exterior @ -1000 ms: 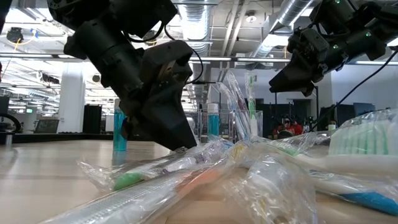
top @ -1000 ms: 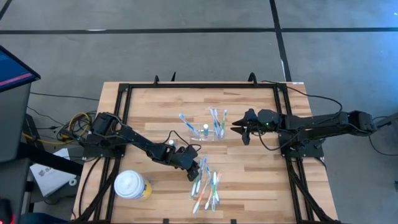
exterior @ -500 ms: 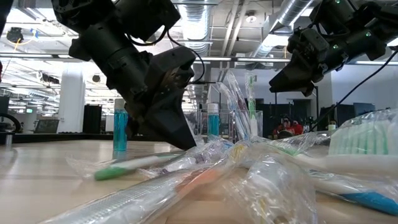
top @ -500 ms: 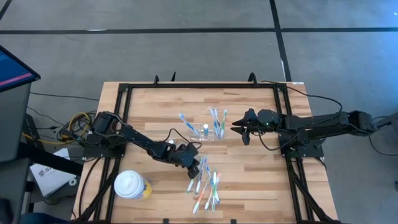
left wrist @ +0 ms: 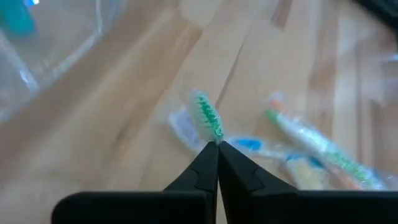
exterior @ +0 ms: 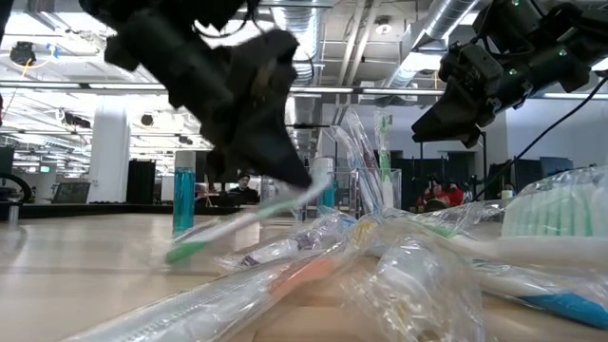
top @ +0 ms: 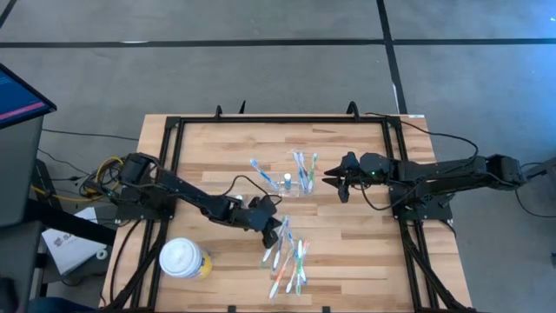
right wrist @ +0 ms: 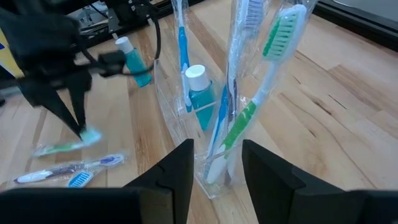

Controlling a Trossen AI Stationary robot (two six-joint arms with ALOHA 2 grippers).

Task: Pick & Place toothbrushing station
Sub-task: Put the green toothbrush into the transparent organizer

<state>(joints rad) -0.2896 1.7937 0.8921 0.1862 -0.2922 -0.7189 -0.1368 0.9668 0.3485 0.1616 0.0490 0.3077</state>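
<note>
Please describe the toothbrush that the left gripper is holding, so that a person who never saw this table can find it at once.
Start at the pile of wrapped toothbrushes on the wooden table's near side. Just above it, the left gripper pinches one green toothbrush in clear wrap. Only this one is lifted and tilted; the others lie flat.

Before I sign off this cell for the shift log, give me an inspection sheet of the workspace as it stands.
Surface: wooden table, black frame around it.
Job's things: clear holder mid-table, upright, holding wrapped toothbrushes and a small teal bottle.
Clutter: pile of wrapped toothbrushes near the front edge; white-lidded yellow cup front left.
Grippers: left gripper shut on a green-bristled toothbrush, lifting it off the pile; right gripper open, hovering beside the holder.
Cables: yellow and black bundle off the left edge.
Surroundings: grey floor; dark cabinet at left.
</note>
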